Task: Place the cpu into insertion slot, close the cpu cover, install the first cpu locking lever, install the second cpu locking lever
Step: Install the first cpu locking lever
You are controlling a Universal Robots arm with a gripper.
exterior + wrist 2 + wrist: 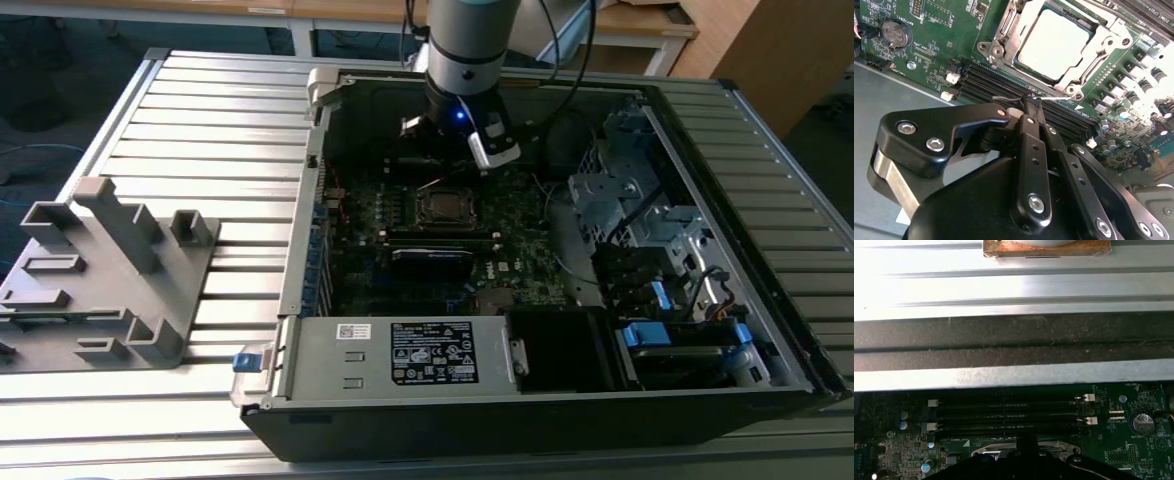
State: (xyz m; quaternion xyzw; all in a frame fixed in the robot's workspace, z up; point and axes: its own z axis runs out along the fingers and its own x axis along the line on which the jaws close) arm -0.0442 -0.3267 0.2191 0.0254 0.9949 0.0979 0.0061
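The cpu (pixel 1054 42) lies flat in the insertion slot (pixel 996 47), its pale metal top showing through the window of the cpu cover (pixel 1026 25), which lies down over it. My gripper (pixel 1029 102) is shut, its black fingertips pressed together against a thin wire locking lever (pixel 1004 98) that runs along the socket's edge beside the memory slots. In the exterior view the gripper (pixel 491 155) hangs inside the open computer case, just behind the socket (pixel 441 206). The first wrist view has the gripper (pixel 1026 445) over the socket's silver rim (pixel 996 452).
Black memory slots (pixel 989 82) run right beside the socket. A coin battery (pixel 896 31) sits on the board. The power supply (pixel 400 350) and drive cage (pixel 627 200) crowd the case. A grey fixture (pixel 107 270) stands on the slatted table at the exterior view's left.
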